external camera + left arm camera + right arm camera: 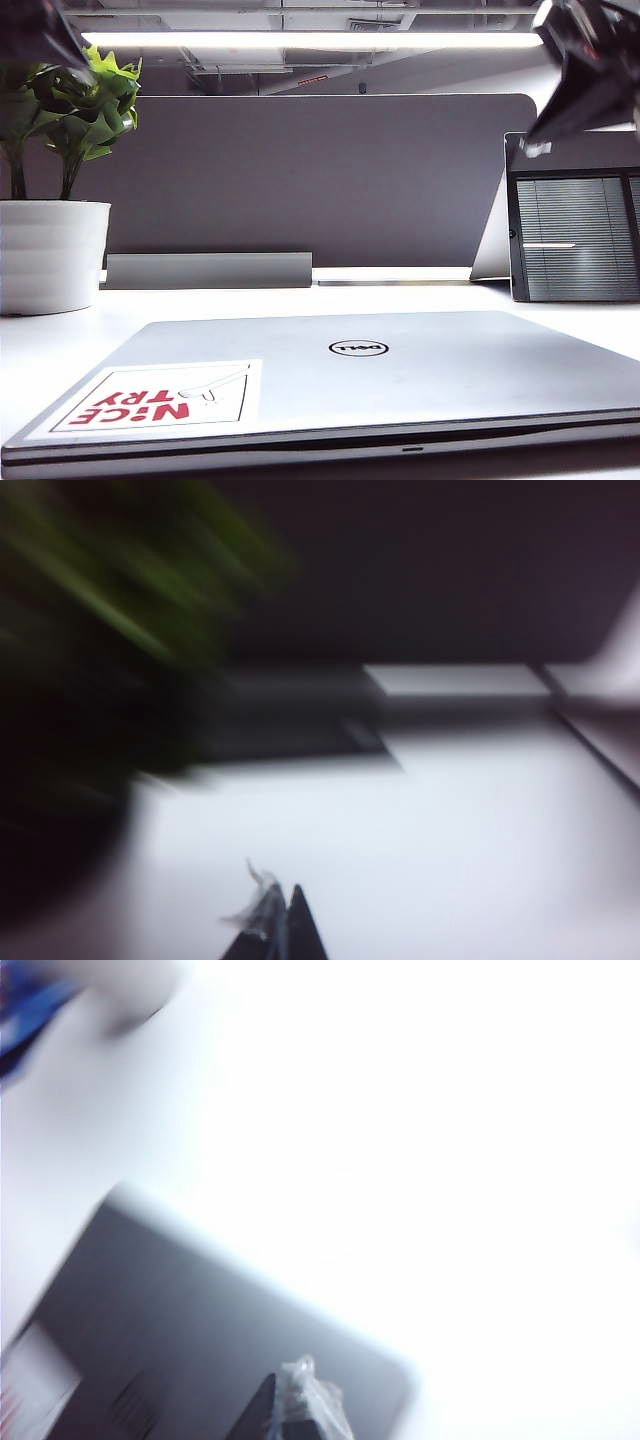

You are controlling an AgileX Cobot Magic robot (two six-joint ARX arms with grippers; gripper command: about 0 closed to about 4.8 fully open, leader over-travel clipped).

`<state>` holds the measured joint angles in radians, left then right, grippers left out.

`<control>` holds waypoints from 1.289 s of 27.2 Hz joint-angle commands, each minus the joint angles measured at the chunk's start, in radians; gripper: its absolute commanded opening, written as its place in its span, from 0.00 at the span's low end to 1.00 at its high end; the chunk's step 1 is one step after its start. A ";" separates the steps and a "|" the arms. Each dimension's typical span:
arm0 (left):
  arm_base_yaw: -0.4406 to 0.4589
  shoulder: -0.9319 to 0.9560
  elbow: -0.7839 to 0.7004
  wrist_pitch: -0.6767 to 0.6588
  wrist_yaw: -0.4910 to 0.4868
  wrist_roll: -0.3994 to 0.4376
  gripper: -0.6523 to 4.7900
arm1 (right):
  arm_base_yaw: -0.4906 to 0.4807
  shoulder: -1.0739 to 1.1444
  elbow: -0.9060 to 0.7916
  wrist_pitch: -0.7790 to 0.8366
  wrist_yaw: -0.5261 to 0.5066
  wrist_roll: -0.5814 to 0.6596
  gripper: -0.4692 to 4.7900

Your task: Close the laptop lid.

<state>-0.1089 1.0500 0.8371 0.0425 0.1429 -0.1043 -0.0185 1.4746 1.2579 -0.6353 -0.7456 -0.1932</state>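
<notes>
The laptop lid lies shut and carries a round Dell logo near its middle. A white sticker toward its left front corner reads "NICE TRY" in red letters, seen upside down. Both wrist views are blurred, with nothing legible.

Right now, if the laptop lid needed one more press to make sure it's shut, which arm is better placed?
The right. Its wrist view shows the right gripper above the laptop lid, which already lies flat. The left gripper hangs over bare table near the potted plant.
</notes>
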 commanded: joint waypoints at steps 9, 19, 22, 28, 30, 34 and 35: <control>-0.002 -0.158 -0.003 -0.019 -0.174 0.137 0.11 | 0.156 -0.305 0.004 0.352 0.811 0.182 0.08; -0.002 -0.158 -0.003 -0.018 -0.056 0.142 0.11 | 0.164 -0.308 0.003 0.344 0.815 0.193 0.08; -0.002 -0.158 -0.003 -0.019 -0.056 0.142 0.11 | 0.164 -0.306 0.003 0.340 0.818 0.193 0.08; -0.002 -0.157 -0.003 -0.019 -0.052 0.142 0.11 | 0.164 -0.306 0.003 0.340 0.818 0.193 0.08; -0.002 -0.157 -0.003 -0.019 -0.052 0.142 0.11 | 0.164 -0.306 0.003 0.341 0.818 0.193 0.08; -0.002 -0.157 -0.003 -0.019 -0.052 0.142 0.11 | 0.164 -0.306 0.003 0.340 0.818 0.193 0.08; -0.002 -0.157 -0.003 -0.019 -0.052 0.142 0.11 | 0.164 -0.306 0.003 0.340 0.818 0.193 0.08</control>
<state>-0.1112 0.8944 0.8341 0.0143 0.0868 0.0330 0.1444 1.1725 1.2587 -0.3061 0.0685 -0.0048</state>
